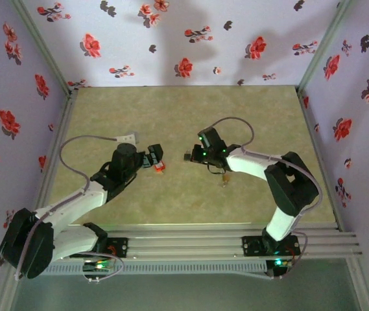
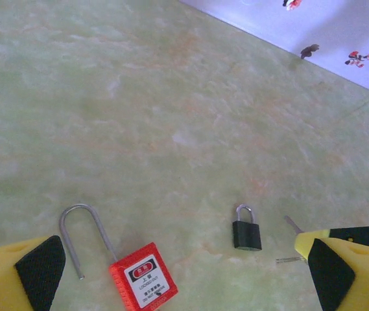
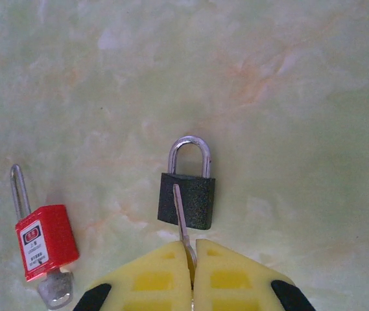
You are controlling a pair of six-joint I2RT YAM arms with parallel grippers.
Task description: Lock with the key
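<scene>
key (image 3: 179, 217) head: buried between the closed pads of the right claw (image 3: 192, 256), bare blade showing
left claw (image 2: 179, 260) fingers: both cropped by the bottom edge, left wrist view
red padlock (image 3: 45, 238) label: print too small to read
small padlock (image 1: 224, 176): a speck in the top view, partly under the right arm, no detail

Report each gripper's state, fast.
Left gripper: open, jaws wide, holding nothing.
Right gripper: shut on the key, whose blade sticks out over the small dark padlock.
</scene>
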